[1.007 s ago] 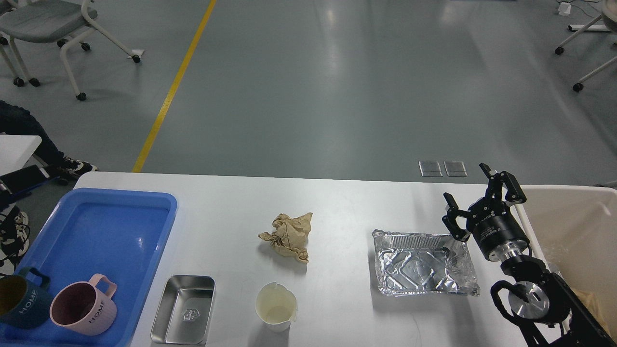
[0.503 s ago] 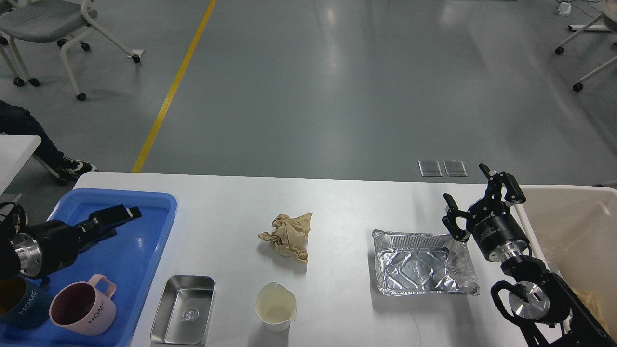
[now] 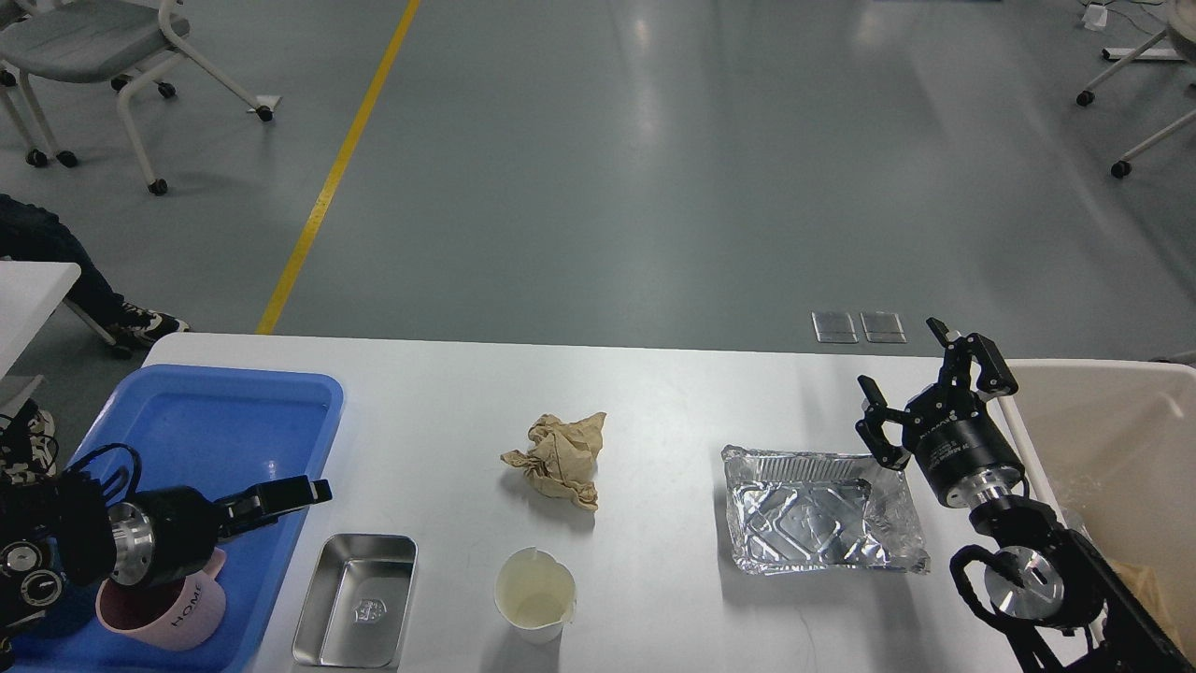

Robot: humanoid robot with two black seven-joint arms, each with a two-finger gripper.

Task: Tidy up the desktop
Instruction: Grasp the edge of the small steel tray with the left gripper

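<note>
The white desktop (image 3: 673, 393) holds a crumpled brown paper ball (image 3: 559, 460) in the middle, a white paper cup (image 3: 534, 594) near the front, a small steel tray (image 3: 357, 600) at the front left and a foil container (image 3: 822, 512) at the right. My left gripper (image 3: 313, 491) hovers over the blue tray's right front part, pointing right towards the steel tray; it is dark and side-on, so its fingers cannot be told apart. My right gripper (image 3: 902, 360) is open and empty, just beyond the foil container's far right corner.
A blue tray (image 3: 201, 421) at the left holds a pink mug (image 3: 177, 612), partly hidden by my left arm. A beige bin (image 3: 1112, 439) stands at the right edge. Chairs stand on the floor beyond the table.
My left arm came into view and moved forward and right over the blue tray, now covering the dark blue mug. My right gripper has stayed still and open.
</note>
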